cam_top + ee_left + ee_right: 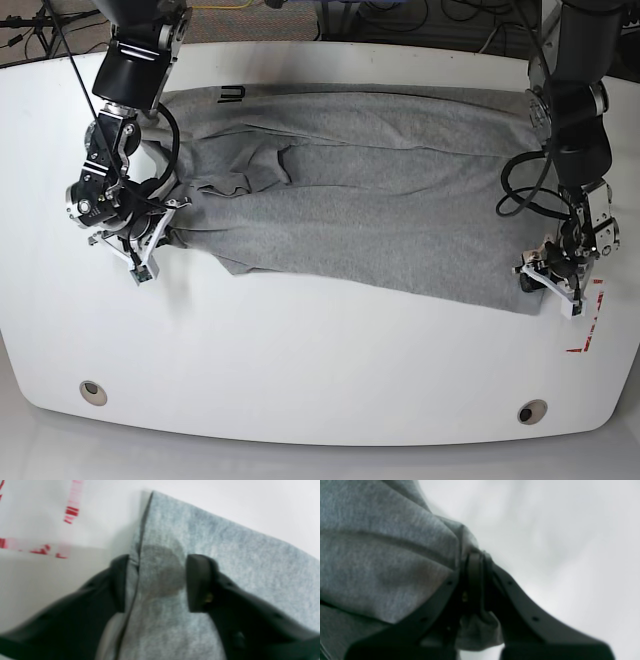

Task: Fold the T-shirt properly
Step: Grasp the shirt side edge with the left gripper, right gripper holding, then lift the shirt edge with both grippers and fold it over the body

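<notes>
Base view: the T-shirt (370, 205) lies spread across the middle of the white table (300, 370), reaching from one arm to the other, with rumpled folds toward the side of the right arm. Near the far corner on that side a small black mark (232, 95) is printed on the cloth; it is too small and partly folded to be read as letters. No other writing on the garment can be made out. On the table just beside the left gripper (552, 281) are thin red tape marks (590, 325); they carry no legible text.

Left wrist view: the left gripper (155, 582) stands with its fingers (197, 582) set moderately wide apart over a corner of the shirt (212, 555). A folded edge or hem line (140, 555) runs between the fingers, close to the left-hand one. The right-hand finger rests over the cloth; the left-hand one sits at the cloth's edge. Whether the tips touch the cloth cannot be told. The red tape marks (71, 512) lie on the bare table beyond the left-hand finger.

Right wrist view: the right gripper (475, 577) has its fingers drawn tight together on a bunched fold of the shirt (382, 555). Cloth fills the area to the left of the fingers, and a small tuft hangs below them. The view is blurred.

No containers appear in any view.
</notes>
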You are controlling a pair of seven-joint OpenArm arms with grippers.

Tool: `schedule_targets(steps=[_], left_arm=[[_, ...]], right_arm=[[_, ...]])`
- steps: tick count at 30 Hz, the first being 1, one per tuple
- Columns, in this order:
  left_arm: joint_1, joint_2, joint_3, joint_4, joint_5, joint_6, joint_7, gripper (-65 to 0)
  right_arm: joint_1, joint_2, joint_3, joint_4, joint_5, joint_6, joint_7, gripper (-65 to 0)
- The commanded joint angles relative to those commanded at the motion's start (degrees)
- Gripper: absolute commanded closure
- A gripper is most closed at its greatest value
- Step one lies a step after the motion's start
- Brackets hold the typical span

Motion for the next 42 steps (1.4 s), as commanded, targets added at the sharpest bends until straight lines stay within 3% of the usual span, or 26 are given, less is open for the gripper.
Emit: schedule_targets(steps=[1, 3, 11, 18, 27, 39, 42], left_arm=[[0.0, 0.0, 0.0, 0.0, 0.1, -0.1, 0.0, -5.8], [0.0, 0.0, 0.3, 0.0, 0.1, -0.1, 0.1, -3.8], [0.0, 0.0, 1.5, 0.5, -0.2, -0.1, 0.2, -2.6], [0.4, 0.0, 1.1, 7.7, -0.2, -0.1, 3.6, -0.6], [0.4, 1.0, -1.5, 12.9, -0.2, -0.1, 4.5, -0.6], [3.4, 1.2, -4.2, 24.2, -0.3, -0.2, 12.7, -0.6], [5.0, 1.3, -4.1, 28.5, -0.4, -0.4, 15.0, -0.6]], right_arm=[[0.0, 0.0, 0.0, 0.0, 0.0, 0.00, 0.0, 0.0], [0.1, 0.2, 0.0, 0.0, 0.0, 0.00, 0.0, 0.0], [0.3, 0.4, 0.0, 0.4, -0.1, 0.00, 0.0, 0.0], [1.5, 1.1, 0.0, 2.5, -0.5, 0.00, -0.1, 0.0], [3.0, 1.3, 0.0, 4.7, -0.5, 0.00, -0.5, 0.0], [3.9, 1.8, 0.1, 8.4, -0.5, 0.00, -1.9, 0.0], [3.9, 1.8, 0.1, 11.2, -0.5, 0.00, -4.4, 0.0]])
